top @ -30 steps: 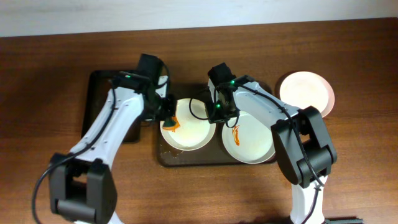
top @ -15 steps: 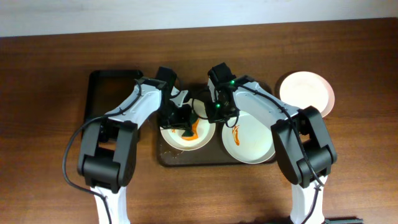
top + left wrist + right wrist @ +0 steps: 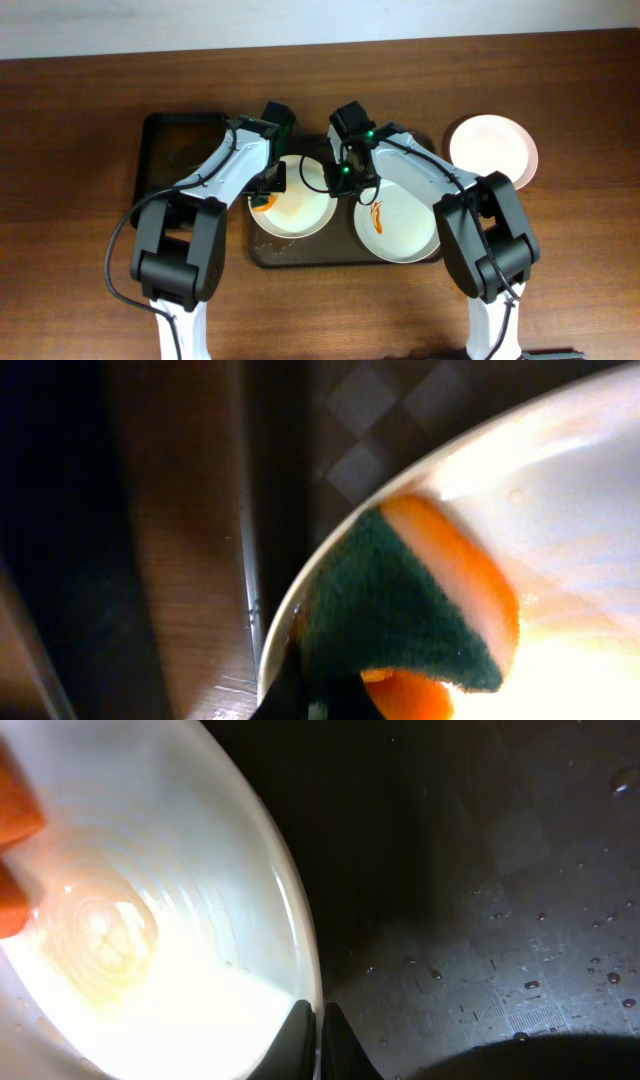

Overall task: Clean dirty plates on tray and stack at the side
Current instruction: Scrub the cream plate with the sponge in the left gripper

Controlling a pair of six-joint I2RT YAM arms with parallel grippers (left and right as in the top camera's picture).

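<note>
3 plates [image 3: 296, 210]: 2 on tray [image 3: 312, 255], 1 beside.

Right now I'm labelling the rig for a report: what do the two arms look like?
Left arm and right arm both have rounded white shells between black joint housings, with thin black cables looping alongside. A small green light glows on the right arm's black wrist block.
</note>
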